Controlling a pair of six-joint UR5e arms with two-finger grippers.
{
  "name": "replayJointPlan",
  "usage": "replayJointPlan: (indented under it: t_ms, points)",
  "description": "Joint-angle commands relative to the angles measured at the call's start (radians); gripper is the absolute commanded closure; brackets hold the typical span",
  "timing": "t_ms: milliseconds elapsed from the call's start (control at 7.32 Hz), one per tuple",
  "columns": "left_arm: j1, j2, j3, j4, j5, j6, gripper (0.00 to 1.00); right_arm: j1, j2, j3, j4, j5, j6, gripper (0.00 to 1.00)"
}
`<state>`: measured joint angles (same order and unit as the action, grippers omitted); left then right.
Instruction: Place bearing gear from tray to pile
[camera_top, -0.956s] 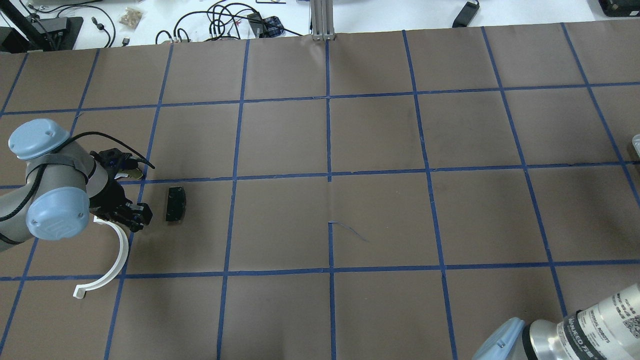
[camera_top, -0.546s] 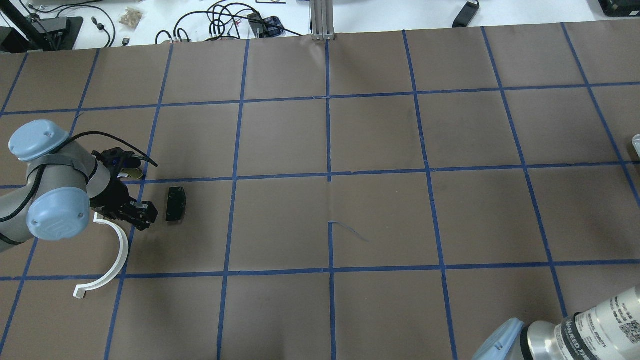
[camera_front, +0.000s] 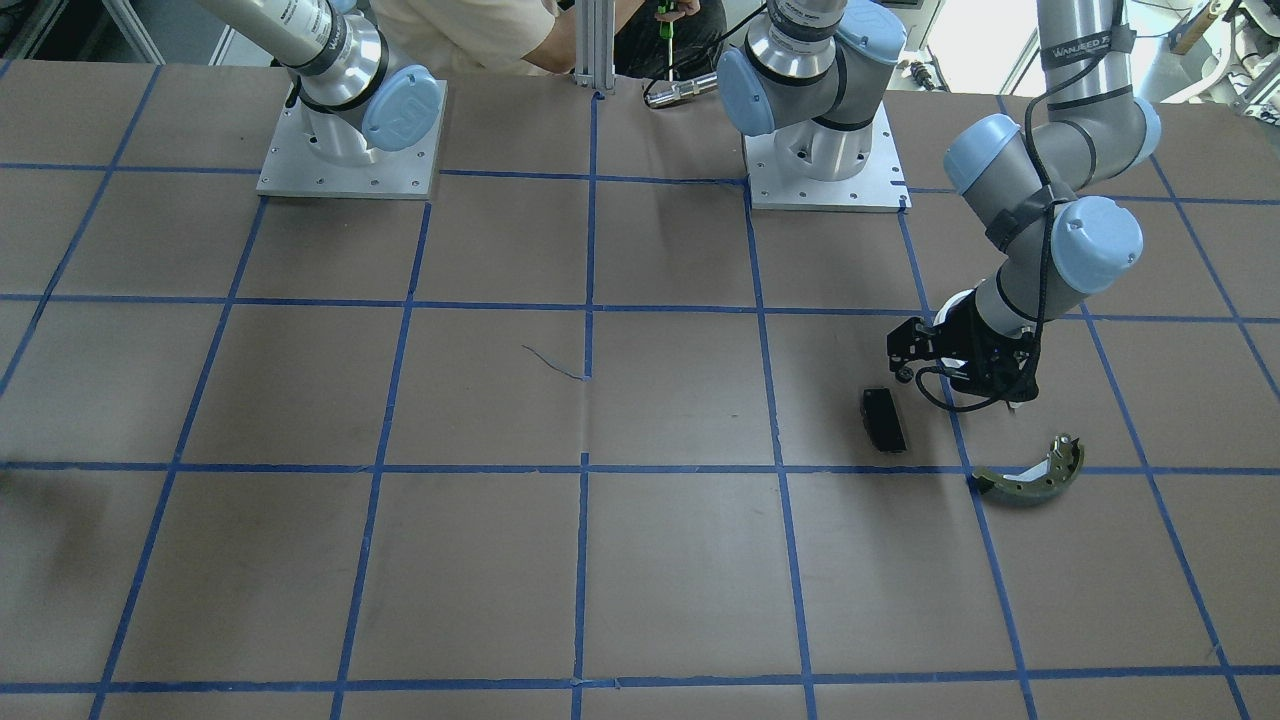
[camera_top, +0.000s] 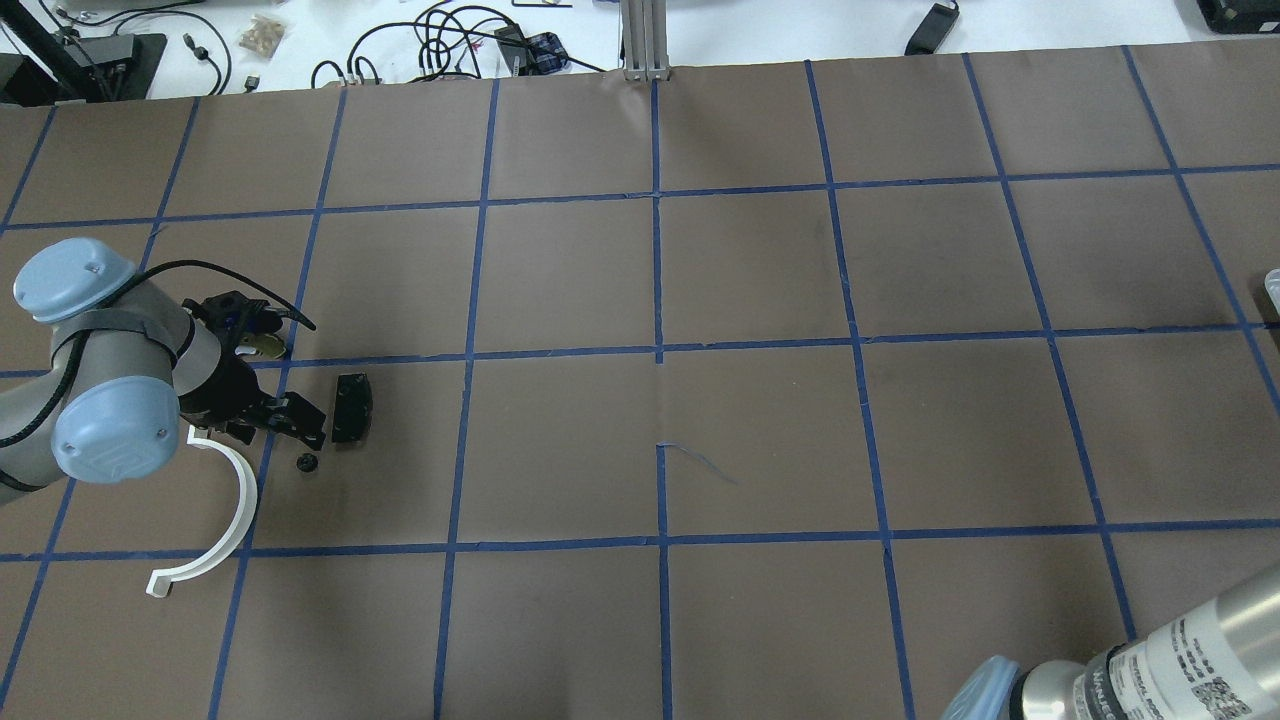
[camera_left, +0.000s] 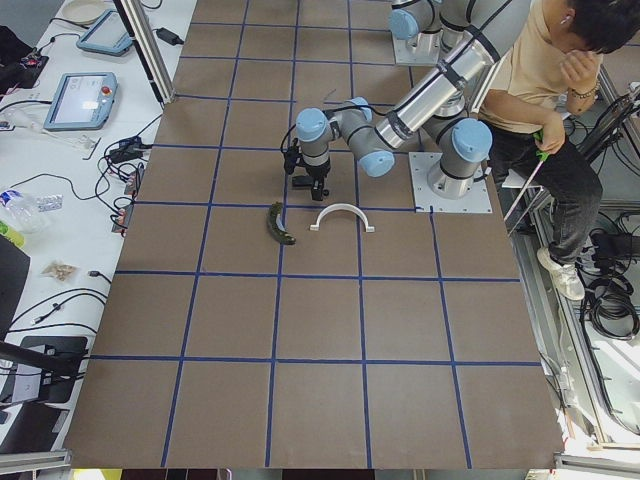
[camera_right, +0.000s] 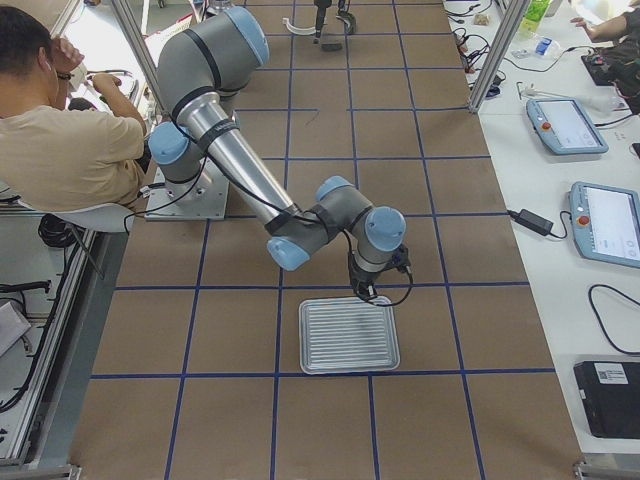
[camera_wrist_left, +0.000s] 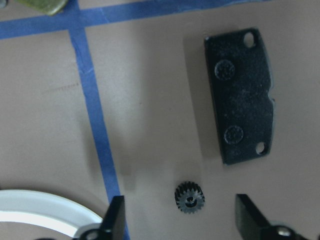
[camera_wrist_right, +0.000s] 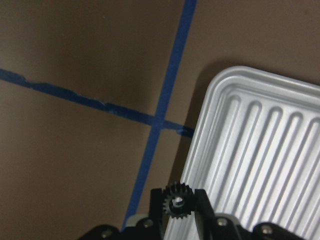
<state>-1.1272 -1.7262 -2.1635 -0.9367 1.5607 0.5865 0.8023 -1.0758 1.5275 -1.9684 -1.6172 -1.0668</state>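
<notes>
A small black bearing gear (camera_wrist_left: 190, 197) lies loose on the brown table between the fingers of my open left gripper (camera_wrist_left: 180, 222), which hovers just above it. The gear (camera_top: 307, 462) and the left gripper (camera_top: 296, 425) also show in the overhead view. Around it is the pile: a black brake pad (camera_top: 352, 407), a white half-ring (camera_top: 228, 515) and an olive brake shoe (camera_front: 1030, 478). My right gripper (camera_wrist_right: 178, 210) is shut on a second black gear (camera_wrist_right: 178, 202) above the corner of the ribbed metal tray (camera_wrist_right: 260, 150). The tray (camera_right: 348, 335) shows no other parts.
The table is brown paper with a blue tape grid. The pile sits at the table's left end and the tray at its right end. A seated person (camera_left: 545, 80) is behind the robot bases. Cables and tablets lie beyond the far table edge.
My left gripper has opened and edged toward the brake pad. The gear, unseen before, now lies on the table beside the pad. The right arm has shifted left.
</notes>
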Motion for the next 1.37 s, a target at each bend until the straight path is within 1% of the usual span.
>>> replayJointPlan:
  t_ms: [0,137,273,410,546,683,956,1093,1229]
  points:
    - [-0.046,0.036,0.048,-0.026,0.009,-0.031,0.0,0.109,-0.059,0.041,0.005,0.01,0.164,1.0]
    - [-0.072,0.052,0.072,-0.058,0.016,-0.045,0.0,0.165,-0.088,0.074,0.005,0.016,0.251,1.0]
    - [-0.098,0.072,0.117,-0.109,0.016,-0.104,0.0,0.231,-0.12,0.112,0.003,0.017,0.374,1.0]
    - [-0.142,0.091,0.181,-0.202,0.016,-0.155,0.0,0.277,-0.159,0.15,0.003,0.029,0.465,1.0]
    - [-0.198,0.103,0.264,-0.309,0.015,-0.268,0.0,0.349,-0.189,0.187,0.003,0.077,0.593,1.0]
    - [-0.263,0.108,0.357,-0.438,0.016,-0.366,0.0,0.433,-0.222,0.219,-0.001,0.079,0.717,1.0]
    - [-0.372,0.125,0.511,-0.581,0.004,-0.414,0.0,0.599,-0.262,0.264,-0.007,0.088,0.973,1.0]
    - [-0.429,0.144,0.546,-0.6,0.009,-0.447,0.0,0.697,-0.262,0.278,-0.015,0.098,1.101,1.0]
    - [-0.46,0.166,0.572,-0.6,0.01,-0.497,0.0,0.78,-0.256,0.281,-0.042,0.124,1.202,1.0]
